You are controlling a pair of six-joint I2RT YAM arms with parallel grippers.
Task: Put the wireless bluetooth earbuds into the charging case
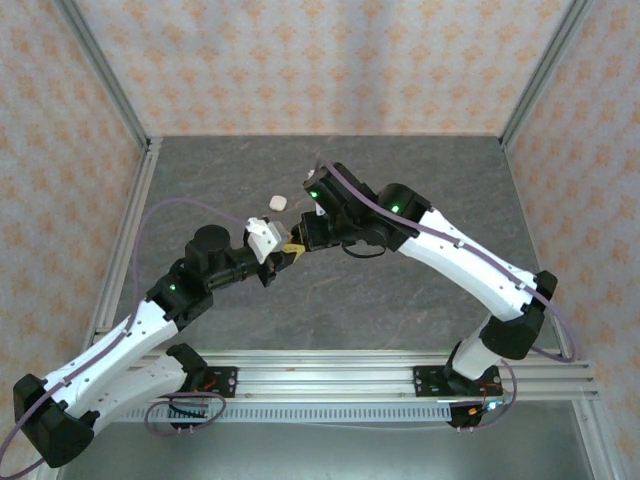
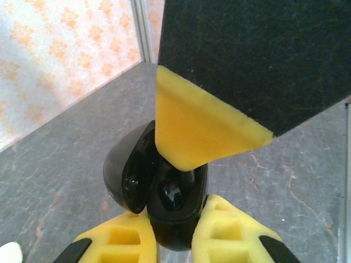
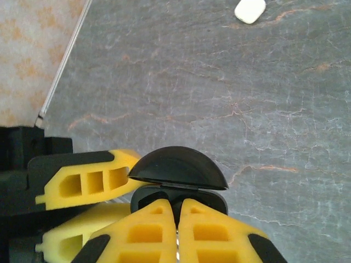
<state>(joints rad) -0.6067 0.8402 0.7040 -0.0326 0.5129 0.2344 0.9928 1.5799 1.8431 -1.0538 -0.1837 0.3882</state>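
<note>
Grey stone-look table point(image 1: 420, 300) lay under both arms, their tips close together above its middle. Our left gripper point(image 2: 175, 238) was clamped on the open black case point(image 2: 134, 178), its mouth turned toward the right gripper point(image 3: 176, 211). That gripper's fingers were pressed together and pointed straight into the wells. What looked like a black earbud point(image 2: 171, 194) sat in one well (whether another was pinched, we could not tell). A white case point(image 1: 278, 202) lay well apart, blocking nothing.
</note>
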